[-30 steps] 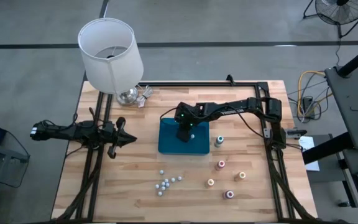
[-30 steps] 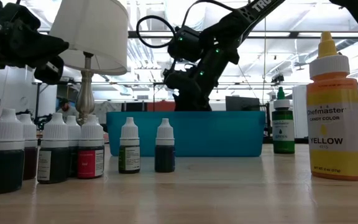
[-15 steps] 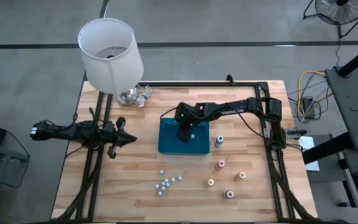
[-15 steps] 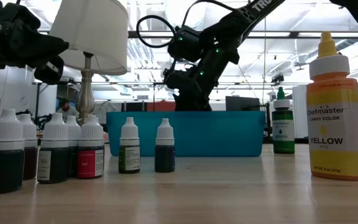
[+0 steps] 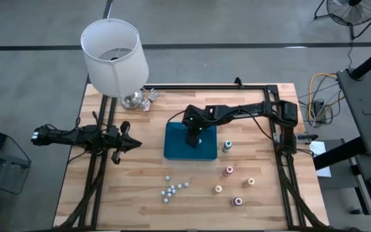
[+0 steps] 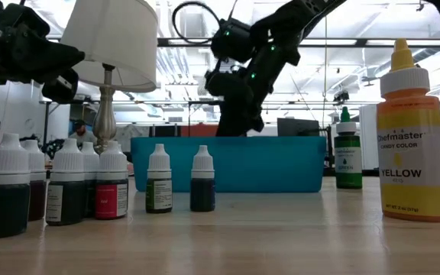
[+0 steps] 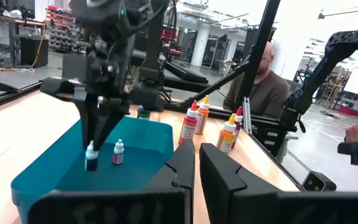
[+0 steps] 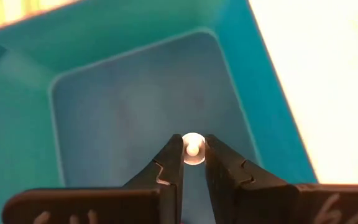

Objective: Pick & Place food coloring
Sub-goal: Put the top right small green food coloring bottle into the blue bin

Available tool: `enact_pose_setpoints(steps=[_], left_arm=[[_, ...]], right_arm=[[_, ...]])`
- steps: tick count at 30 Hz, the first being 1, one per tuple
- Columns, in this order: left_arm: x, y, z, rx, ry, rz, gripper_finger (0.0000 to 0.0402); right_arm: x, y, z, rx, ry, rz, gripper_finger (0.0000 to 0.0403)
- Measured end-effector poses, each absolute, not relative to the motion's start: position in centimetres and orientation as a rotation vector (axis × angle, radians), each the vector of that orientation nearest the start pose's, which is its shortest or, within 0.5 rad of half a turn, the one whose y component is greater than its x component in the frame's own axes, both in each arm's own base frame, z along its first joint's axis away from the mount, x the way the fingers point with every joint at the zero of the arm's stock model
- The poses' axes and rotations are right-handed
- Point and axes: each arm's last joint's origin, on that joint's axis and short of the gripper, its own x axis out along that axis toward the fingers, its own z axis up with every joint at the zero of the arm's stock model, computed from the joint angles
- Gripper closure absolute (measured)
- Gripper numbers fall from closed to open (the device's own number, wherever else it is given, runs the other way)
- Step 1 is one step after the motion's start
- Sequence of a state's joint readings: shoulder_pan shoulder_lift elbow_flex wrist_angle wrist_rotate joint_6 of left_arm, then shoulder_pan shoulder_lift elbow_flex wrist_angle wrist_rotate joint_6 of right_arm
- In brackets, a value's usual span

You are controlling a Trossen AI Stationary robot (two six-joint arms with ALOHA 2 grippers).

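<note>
Right gripper (image 8: 192, 167) holds a small white-capped food coloring bottle (image 8: 192, 148) inside the blue plastic tray (image 5: 172, 149).

The tray's floor lies directly beneath the jaws, which are clamped on the bottle's cap. A second small bottle (image 7: 118, 152) stands in the tray just beside them. The left gripper (image 7: 196, 163) waits well apart from the tray, its jaws fully closed and empty.

Tray (image 5: 175, 149) is sitting mid-surface (image 5: 140, 193), lamp (image 5: 113, 51) standing behind-left, tiny bottles (image 5: 172, 189) clustering in front, bigger bottles (image 5: 229, 171) standing front-right.
</note>
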State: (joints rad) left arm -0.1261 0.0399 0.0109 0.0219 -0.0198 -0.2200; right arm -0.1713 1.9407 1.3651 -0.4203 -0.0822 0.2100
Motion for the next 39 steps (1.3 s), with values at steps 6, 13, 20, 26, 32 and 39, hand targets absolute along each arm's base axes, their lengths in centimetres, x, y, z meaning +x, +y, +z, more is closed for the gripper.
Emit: enact_pose_setpoints(steps=[6,13,20,26,32,39], left_arm=[[9.9,-1.2,16.6,-0.220,0.019,-0.105,0.0402],[9.9,-1.2,16.6,-0.219,0.019,-0.105,0.0402],[9.9,-1.2,16.6,-0.220,0.019,-0.105,0.0402],[9.9,-1.2,16.6,-0.220,0.019,-0.105,0.0402],[9.9,-1.2,16.6,-0.220,0.019,-0.106,0.0402],[9.9,-1.2,16.6,-0.220,0.019,-0.106,0.0402]], right_arm=[[39.7,-6.2,19.2,0.336,0.986,-0.186,0.0364],[39.1,-4.6,17.8,0.324,1.033,-0.158,0.0365],[38.5,-4.2,16.8,0.311,1.062,-0.167,0.0365],[38.5,-4.2,16.6,0.302,1.063,-0.182,0.0365],[38.3,-4.2,16.4,0.300,1.068,-0.185,0.0364],[38.1,-4.2,16.2,0.305,1.081,-0.180,0.0327]])
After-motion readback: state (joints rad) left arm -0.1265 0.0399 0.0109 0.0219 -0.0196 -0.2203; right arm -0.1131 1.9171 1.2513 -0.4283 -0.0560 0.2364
